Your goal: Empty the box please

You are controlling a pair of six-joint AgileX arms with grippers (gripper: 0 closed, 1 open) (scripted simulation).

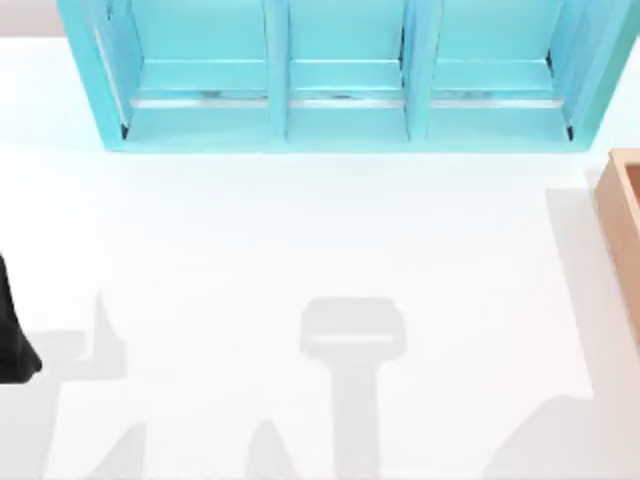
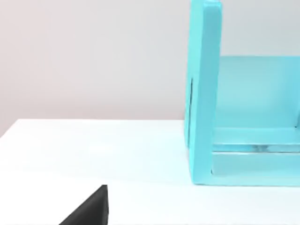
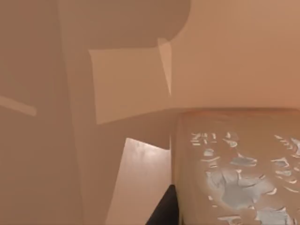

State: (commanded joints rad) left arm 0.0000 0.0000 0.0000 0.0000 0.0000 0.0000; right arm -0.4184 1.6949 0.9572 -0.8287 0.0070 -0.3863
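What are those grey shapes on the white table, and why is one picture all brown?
Top view: the grey shapes are soft shadows on the table, cast from above; one looks like a block on a stem. The box also throws a pale shadow to its left. Right wrist view: the camera is very close to tan surfaces, shaded in patches.

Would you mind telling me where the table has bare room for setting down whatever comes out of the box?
The white table is bare in front of the turquoise shelf cabinet, from the left arm at its left edge across to the box at its right edge. Room is tightest beside the box.
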